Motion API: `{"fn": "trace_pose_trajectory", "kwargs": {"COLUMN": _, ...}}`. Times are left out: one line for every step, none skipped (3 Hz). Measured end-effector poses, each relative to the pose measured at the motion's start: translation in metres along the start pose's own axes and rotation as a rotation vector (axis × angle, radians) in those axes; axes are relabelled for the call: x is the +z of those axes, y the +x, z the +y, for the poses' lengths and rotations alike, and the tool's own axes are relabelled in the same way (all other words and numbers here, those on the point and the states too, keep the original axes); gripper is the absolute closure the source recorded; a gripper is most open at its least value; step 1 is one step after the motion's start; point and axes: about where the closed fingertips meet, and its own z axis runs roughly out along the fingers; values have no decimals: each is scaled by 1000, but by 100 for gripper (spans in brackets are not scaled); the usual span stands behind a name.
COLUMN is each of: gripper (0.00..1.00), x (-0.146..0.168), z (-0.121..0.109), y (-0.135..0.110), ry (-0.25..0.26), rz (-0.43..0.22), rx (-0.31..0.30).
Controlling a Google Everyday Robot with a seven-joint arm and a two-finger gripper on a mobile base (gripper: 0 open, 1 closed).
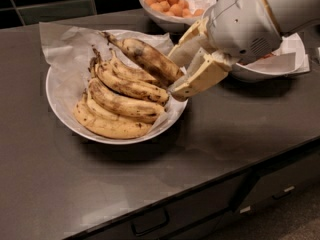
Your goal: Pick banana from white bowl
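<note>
The white bowl (pixel 65 115) with a crumpled paper liner sits at the left of the dark counter and holds several yellow speckled bananas (pixel 122 104). My gripper (pixel 176 75) is at the bowl's right rim, its cream fingers (pixel 200 79) shut on one end of the banana (pixel 147 57). That banana is mostly mottled brown with a blackened stem. It is lifted above the pile, tilted, its stem pointing up and to the left.
A smaller white bowl of orange fruit (pixel 172 1) stands at the back. Another white bowl (pixel 272 64) with paper sits behind my gripper at the right. The counter's front edge (pixel 200 184) has drawers below it.
</note>
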Motion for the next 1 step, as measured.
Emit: {"fn": "trace_pose_trajectory", "kwargs": {"gripper": 100, "x": -1, "z": 0, "y": -1, "ry": 1, "rz": -1, "rx": -3}}
